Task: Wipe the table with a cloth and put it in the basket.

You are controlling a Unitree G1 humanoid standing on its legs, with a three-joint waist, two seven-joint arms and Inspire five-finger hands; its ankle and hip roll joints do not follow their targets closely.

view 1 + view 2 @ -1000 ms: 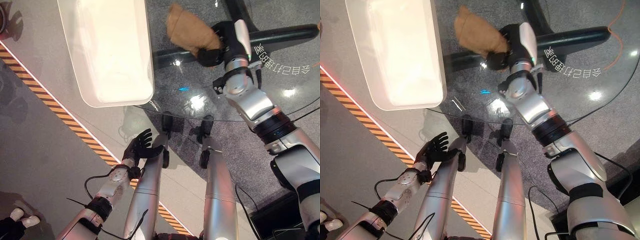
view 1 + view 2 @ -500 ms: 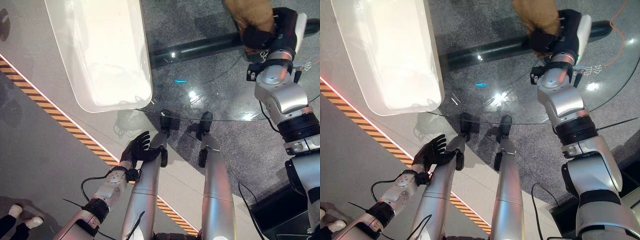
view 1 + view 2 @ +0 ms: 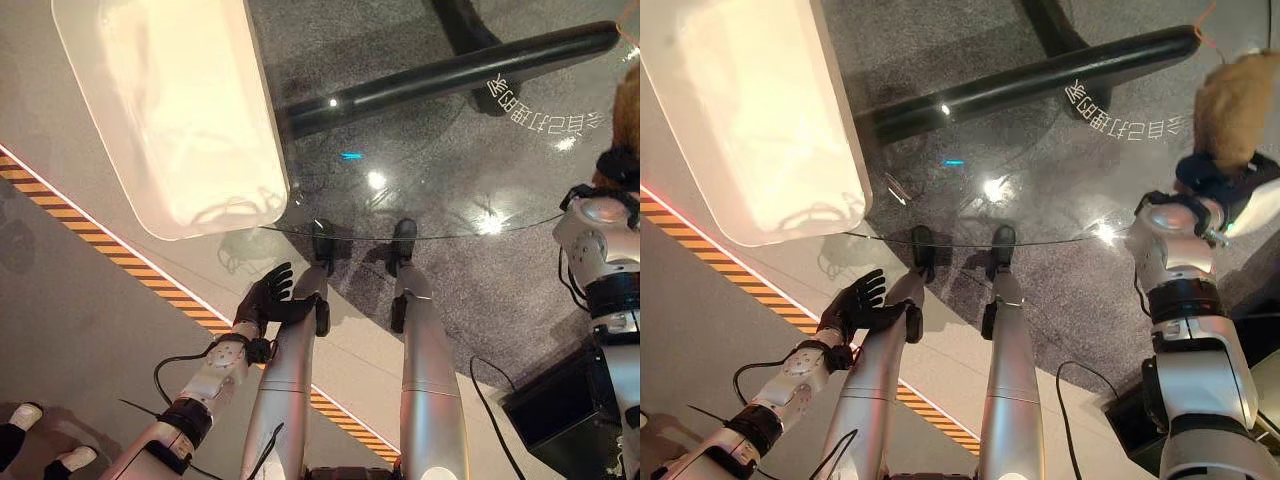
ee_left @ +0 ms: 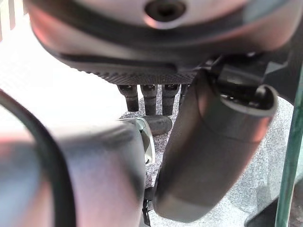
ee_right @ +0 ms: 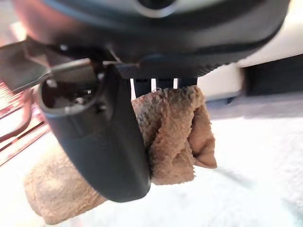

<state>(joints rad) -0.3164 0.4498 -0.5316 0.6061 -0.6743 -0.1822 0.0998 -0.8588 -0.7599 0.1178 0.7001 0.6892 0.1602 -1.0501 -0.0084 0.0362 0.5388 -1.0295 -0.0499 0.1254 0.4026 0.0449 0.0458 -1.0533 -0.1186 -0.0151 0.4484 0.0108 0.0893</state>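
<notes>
The brown terry cloth [image 3: 1237, 105] is bunched in my right hand [image 3: 1215, 175], which is shut on it at the far right rim of the round glass table [image 3: 430, 170]. In the right wrist view the thumb [image 5: 109, 142] presses the cloth [image 5: 175, 132] against the curled fingers. The white oblong basket [image 3: 160, 110] stands at the table's left side, far from that hand. Below the table's near edge, by the legs, my left hand [image 3: 265, 300] hangs open with its fingers [image 4: 151, 97] straight and holds nothing.
The table's black base bar [image 3: 450, 75] shows through the glass. An orange-and-black striped line [image 3: 130, 275] crosses the grey floor on the left. A person's shoes [image 3: 25, 415] stand at the lower left. A black box [image 3: 550, 405] sits on the floor at the lower right.
My right hand has swept the cloth across the glass from the far middle to the right rim. The camera has shifted too. The left hand has stayed put.
</notes>
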